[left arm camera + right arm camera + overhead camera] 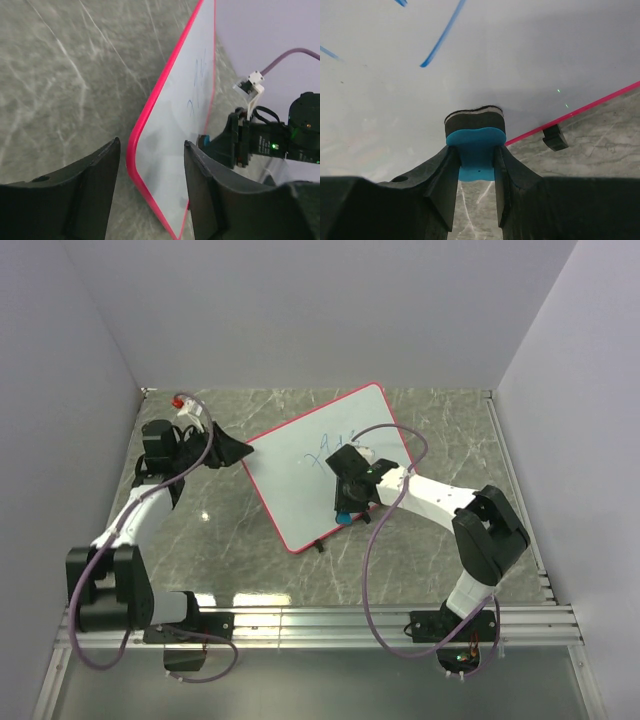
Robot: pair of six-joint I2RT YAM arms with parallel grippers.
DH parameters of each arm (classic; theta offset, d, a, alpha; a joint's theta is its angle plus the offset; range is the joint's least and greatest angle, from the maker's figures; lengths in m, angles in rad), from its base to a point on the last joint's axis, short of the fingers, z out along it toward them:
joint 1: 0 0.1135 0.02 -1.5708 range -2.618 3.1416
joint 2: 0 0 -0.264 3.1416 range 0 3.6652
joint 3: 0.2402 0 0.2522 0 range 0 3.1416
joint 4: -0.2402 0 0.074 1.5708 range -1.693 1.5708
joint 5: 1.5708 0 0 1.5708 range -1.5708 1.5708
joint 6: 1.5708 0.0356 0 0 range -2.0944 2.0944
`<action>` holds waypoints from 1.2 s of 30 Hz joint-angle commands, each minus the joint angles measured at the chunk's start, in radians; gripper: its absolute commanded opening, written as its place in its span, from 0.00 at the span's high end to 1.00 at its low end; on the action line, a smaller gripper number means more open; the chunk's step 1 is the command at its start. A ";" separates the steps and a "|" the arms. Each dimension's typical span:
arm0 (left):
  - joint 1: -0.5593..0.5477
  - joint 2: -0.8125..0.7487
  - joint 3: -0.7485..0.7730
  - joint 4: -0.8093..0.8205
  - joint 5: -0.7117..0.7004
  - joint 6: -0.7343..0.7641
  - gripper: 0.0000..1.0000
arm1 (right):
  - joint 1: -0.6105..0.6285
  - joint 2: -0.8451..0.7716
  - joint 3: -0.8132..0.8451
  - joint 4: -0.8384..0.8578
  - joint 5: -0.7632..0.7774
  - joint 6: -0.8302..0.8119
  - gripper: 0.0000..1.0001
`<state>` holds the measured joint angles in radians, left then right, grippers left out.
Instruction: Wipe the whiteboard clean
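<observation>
Finds whiteboard askew on table; judges it light, stiff, slick, best held by red frame. Notes left gripper jaws open astride its corner, right gripper jaws clamping blue eraser.

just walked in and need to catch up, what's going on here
The right gripper holds a blue eraser against the whiteboard, near its front edge. The left gripper sits open around the board's left corner, apparently to steady it. Blue marks show farther up, so erasing is not done.
</observation>
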<state>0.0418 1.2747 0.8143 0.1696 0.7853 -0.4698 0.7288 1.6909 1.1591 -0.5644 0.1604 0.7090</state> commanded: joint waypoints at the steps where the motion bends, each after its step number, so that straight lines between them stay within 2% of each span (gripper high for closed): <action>1: 0.013 0.087 0.057 0.113 0.193 -0.061 0.42 | -0.006 0.010 -0.032 -0.029 0.030 -0.011 1.00; 4: 0.015 0.187 0.104 0.192 0.302 -0.105 0.47 | -0.008 0.009 -0.036 -0.031 0.033 -0.016 1.00; 7: 0.012 0.248 0.141 0.245 0.347 -0.168 0.56 | -0.006 0.010 -0.032 -0.037 0.041 -0.017 1.00; 8: 0.010 0.256 0.149 0.249 0.356 -0.173 0.63 | -0.006 0.009 -0.030 -0.038 0.042 -0.022 1.00; 11: -0.009 0.270 0.148 0.272 0.393 -0.188 0.74 | -0.006 0.010 -0.024 -0.038 0.045 -0.026 1.00; 13: -0.035 0.272 0.154 0.237 0.408 -0.127 0.81 | -0.006 0.019 -0.013 -0.037 0.044 -0.028 1.00; 14: -0.036 0.270 0.158 0.163 0.405 -0.094 0.90 | -0.006 0.024 -0.009 -0.038 0.042 -0.029 1.00; 16: -0.068 0.259 0.167 0.092 0.385 -0.008 1.00 | -0.006 0.033 0.008 -0.034 0.042 -0.032 1.00; 23: -0.076 0.203 0.125 -0.027 0.319 0.103 1.00 | -0.023 0.052 0.120 0.024 -0.015 -0.091 1.00; 28: -0.095 0.173 0.114 -0.102 0.264 0.175 1.00 | -0.052 0.121 0.327 0.003 -0.027 -0.101 1.00; 36: -0.117 0.155 0.114 -0.150 0.239 0.206 1.00 | -0.054 0.340 0.779 -0.121 -0.016 -0.137 1.00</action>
<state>-0.0036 1.4525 0.9546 0.0944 0.9939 -0.4301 0.6777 1.9526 1.8221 -0.7380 0.1398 0.5785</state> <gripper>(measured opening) 0.064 0.368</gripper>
